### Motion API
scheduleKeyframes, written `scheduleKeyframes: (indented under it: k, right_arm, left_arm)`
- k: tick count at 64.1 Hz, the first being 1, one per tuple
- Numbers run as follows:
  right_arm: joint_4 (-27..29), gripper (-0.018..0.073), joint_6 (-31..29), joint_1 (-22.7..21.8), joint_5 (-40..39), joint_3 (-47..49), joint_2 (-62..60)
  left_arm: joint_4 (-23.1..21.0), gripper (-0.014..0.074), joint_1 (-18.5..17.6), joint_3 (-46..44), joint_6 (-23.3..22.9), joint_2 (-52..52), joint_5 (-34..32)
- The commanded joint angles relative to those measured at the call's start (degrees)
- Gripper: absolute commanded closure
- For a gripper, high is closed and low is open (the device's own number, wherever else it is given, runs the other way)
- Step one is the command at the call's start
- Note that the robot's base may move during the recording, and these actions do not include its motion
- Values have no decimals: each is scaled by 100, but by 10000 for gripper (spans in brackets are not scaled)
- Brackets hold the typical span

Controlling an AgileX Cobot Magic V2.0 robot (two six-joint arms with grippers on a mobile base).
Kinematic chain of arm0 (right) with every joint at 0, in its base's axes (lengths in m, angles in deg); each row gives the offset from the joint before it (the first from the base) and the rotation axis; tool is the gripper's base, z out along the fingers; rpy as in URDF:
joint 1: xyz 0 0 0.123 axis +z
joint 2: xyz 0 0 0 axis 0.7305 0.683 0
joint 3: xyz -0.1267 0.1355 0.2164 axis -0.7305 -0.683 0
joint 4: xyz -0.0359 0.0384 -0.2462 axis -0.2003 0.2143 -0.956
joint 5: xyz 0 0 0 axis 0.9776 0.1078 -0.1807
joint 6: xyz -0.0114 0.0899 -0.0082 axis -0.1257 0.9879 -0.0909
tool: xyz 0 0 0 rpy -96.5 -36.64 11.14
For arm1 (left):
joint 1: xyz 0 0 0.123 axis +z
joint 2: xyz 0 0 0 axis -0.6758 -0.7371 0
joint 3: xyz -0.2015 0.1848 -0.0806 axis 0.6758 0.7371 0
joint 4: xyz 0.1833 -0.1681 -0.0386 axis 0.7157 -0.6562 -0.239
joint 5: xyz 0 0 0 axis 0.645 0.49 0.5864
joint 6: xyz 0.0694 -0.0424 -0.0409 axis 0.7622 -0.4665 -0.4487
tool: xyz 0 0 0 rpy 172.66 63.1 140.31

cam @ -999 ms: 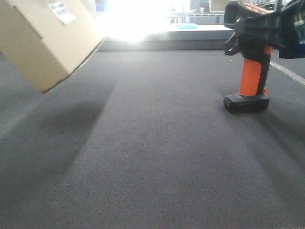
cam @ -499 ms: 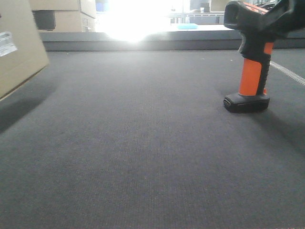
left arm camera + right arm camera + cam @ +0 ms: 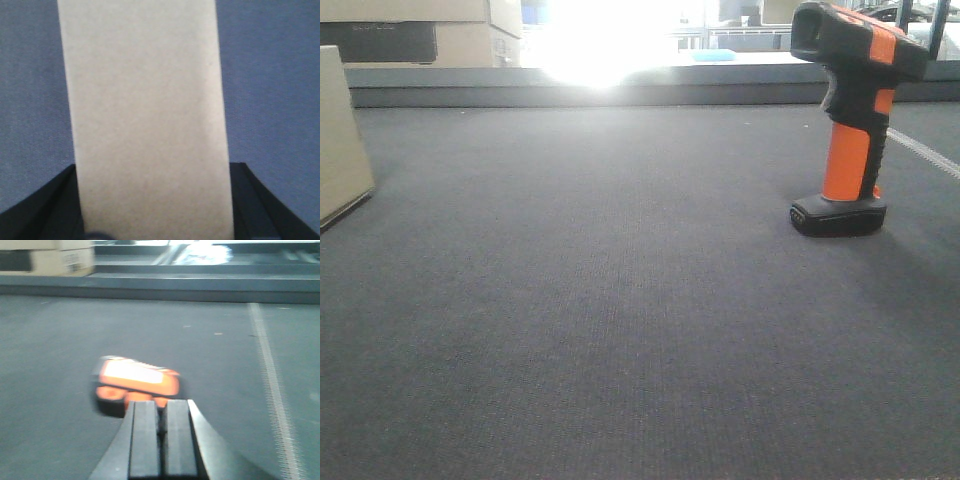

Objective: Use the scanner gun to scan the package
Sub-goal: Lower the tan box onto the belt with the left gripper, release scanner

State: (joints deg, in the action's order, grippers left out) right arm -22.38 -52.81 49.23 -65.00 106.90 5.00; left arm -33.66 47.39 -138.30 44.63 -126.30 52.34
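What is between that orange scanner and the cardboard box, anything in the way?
Nothing visible. In the front view, only bare dark carpet lies between the scanner gun, standing upright on its base at right, and the package at the left edge. The stacked cartons sit far behind.

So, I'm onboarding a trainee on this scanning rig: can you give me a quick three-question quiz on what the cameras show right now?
1. True or false: the scanner gun lies on its side on the mat.
2. The right gripper is: A open wide; B shut with nothing between its pads; C shut on the scanner gun.
3. In the left wrist view, what does the left gripper straddle?

Key: 1 false, it stands upright on its base. 2 B. 3 the package.
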Motion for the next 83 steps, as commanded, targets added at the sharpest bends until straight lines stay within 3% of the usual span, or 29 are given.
scheduleKeyframes:
  k: [1, 9, 14, 26, 34, 52, 59, 67, 77, 83]
  right_arm:
    - [-95, 710, -55, -224, 6, -3, -55]
    - [-95, 710, -55, -264, -4, -3, -55]
    - [-95, 710, -55, -264, -4, -3, -55]
    - [-95, 710, -55, -264, -4, -3, -55]
    - [-95, 710, -55, -264, -4, -3, -55]
    - [-234, 710, -55, -264, 66, -3, -55]
    - [-234, 710, -55, -264, 295, -3, -55]
    - [-238, 710, -55, -264, 404, -97, -55]
    - [-238, 710, -55, -264, 323, -466, -165]
    - [-238, 710, -55, -264, 170, -766, -346]
  left_arm:
    - [-37, 707, 10, -38, -37, -48, -123]
    - [-70, 699, 10, -38, -37, -115, -123]
    - [-70, 615, 10, -38, -37, -116, -123]
    - [-70, 198, 10, -38, -37, -116, -88]
    - [-70, -22, 10, -38, -47, -91, 13]
    - [-349, 36, 10, -38, -47, 527, 114]
    - [-806, 95, 10, -5, -47, 916, 114]
    - [-893, 285, 10, 226, -47, 1358, 57]
    - [-883, 540, 10, 1075, -47, 2097, -724]
    - [-883, 641, 10, 1722, -47, 2603, -1250]
